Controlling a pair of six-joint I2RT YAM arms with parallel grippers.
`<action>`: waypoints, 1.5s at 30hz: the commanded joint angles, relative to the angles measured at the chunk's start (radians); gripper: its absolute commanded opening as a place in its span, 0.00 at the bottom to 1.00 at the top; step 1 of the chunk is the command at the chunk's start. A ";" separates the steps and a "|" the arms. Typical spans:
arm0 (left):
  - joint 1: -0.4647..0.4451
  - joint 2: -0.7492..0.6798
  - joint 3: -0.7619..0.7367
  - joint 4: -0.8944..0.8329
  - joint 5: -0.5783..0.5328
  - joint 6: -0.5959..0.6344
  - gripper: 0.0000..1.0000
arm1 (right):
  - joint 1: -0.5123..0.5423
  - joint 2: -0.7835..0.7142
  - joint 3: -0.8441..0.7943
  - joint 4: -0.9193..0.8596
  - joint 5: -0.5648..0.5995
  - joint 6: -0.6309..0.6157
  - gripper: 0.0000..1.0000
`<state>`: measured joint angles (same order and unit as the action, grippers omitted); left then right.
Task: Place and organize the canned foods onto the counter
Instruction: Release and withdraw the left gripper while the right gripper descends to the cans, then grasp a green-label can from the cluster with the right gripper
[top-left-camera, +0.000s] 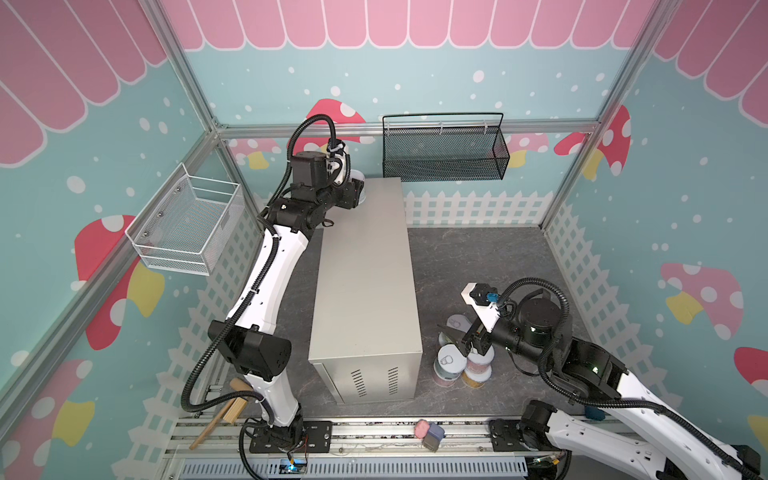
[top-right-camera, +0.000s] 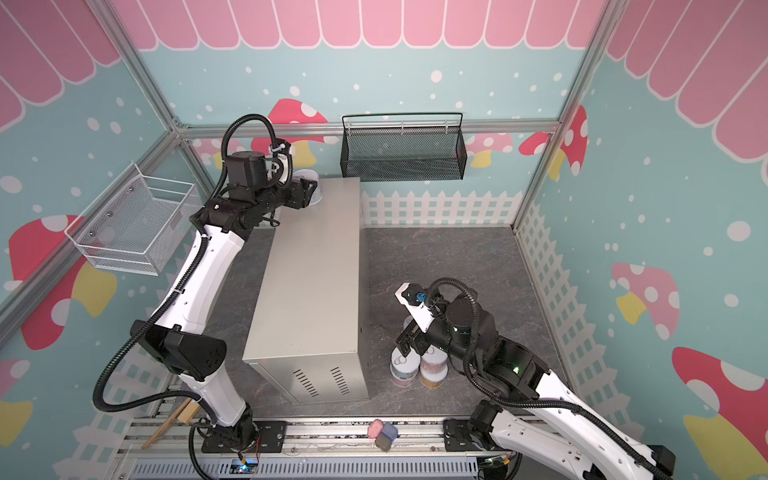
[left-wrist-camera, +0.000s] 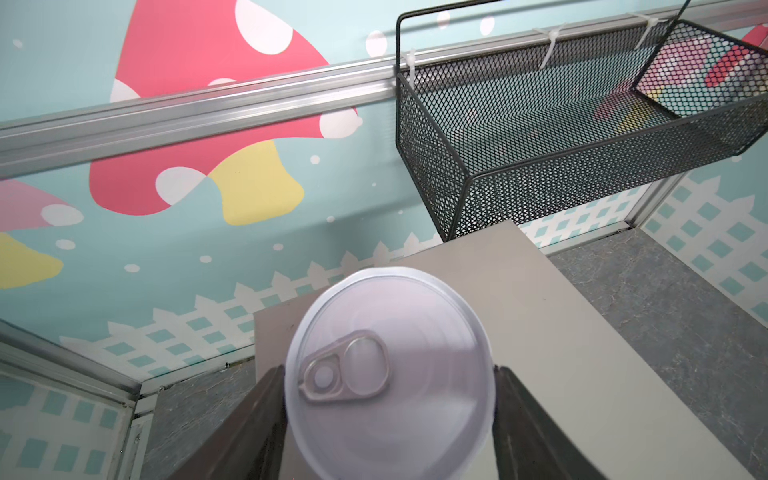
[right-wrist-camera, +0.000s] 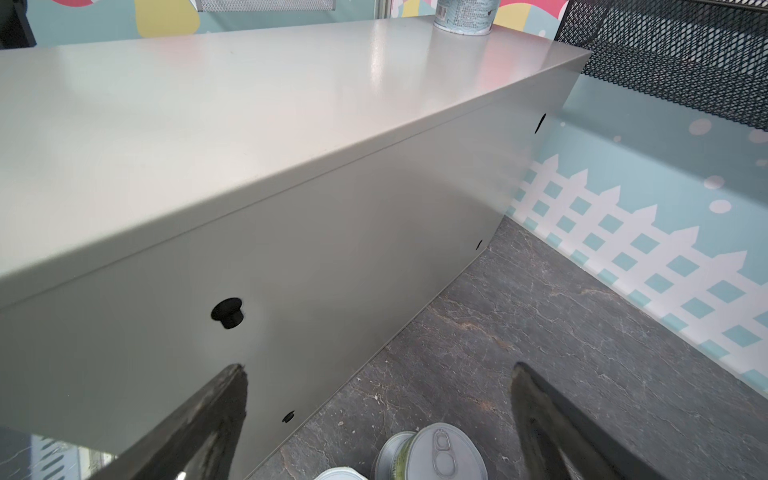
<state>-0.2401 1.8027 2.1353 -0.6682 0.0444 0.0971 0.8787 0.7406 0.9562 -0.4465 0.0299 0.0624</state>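
Cans on floor: I count six showing, beside the desk's vented near end, pink one atop a yellow | right tool: spread wide above them, empty | left tool: clamped on one can, upright at desk's far end.

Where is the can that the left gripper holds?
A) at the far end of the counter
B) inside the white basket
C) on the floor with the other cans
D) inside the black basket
A: the left gripper clamps the can at the far end of the counter.
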 joint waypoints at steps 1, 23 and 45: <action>0.014 -0.006 -0.002 -0.008 -0.020 0.026 0.69 | 0.005 0.012 0.005 0.008 0.049 0.025 0.99; 0.028 -0.029 -0.012 -0.034 0.002 0.034 0.74 | 0.003 0.111 0.049 -0.074 0.192 0.158 0.99; 0.030 -0.514 -0.378 -0.175 0.096 -0.131 0.99 | -0.029 0.224 0.089 -0.433 0.332 0.457 0.99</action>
<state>-0.2161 1.3422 1.8366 -0.7956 0.0761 0.0010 0.8642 0.9649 1.0237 -0.7811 0.3107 0.4309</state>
